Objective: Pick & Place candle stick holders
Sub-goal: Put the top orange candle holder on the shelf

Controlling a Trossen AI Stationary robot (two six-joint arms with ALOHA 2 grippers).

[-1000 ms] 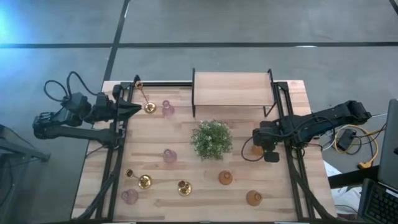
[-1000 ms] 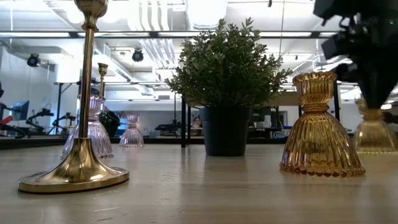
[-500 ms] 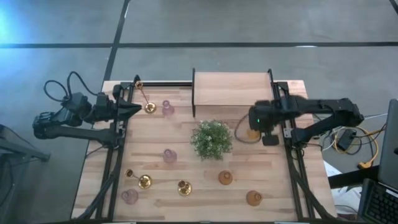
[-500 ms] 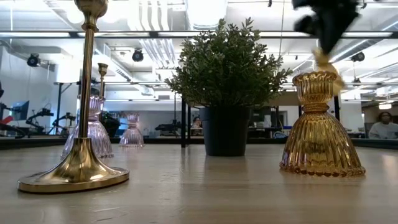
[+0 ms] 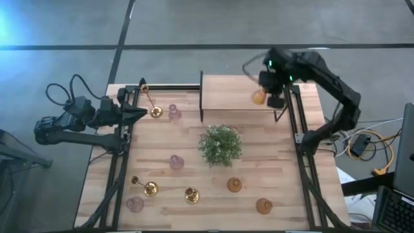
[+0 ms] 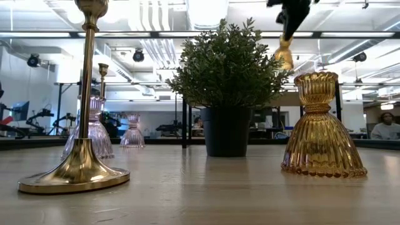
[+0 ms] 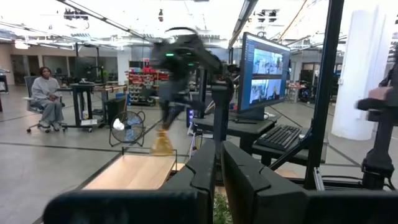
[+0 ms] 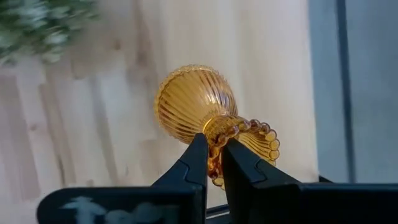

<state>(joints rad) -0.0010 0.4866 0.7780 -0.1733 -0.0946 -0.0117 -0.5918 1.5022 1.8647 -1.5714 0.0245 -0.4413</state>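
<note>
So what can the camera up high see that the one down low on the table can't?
Only the high view shows the top of the wooden shelf, the resting left gripper at the table's left edge, and all the holders spread out, like the brass holder near the front.

Only the low view shows the room behind the table, its ceiling lights, and the plant's dark pot.

Both show the green plant and the right gripper carrying an amber holder up in the air.
</note>
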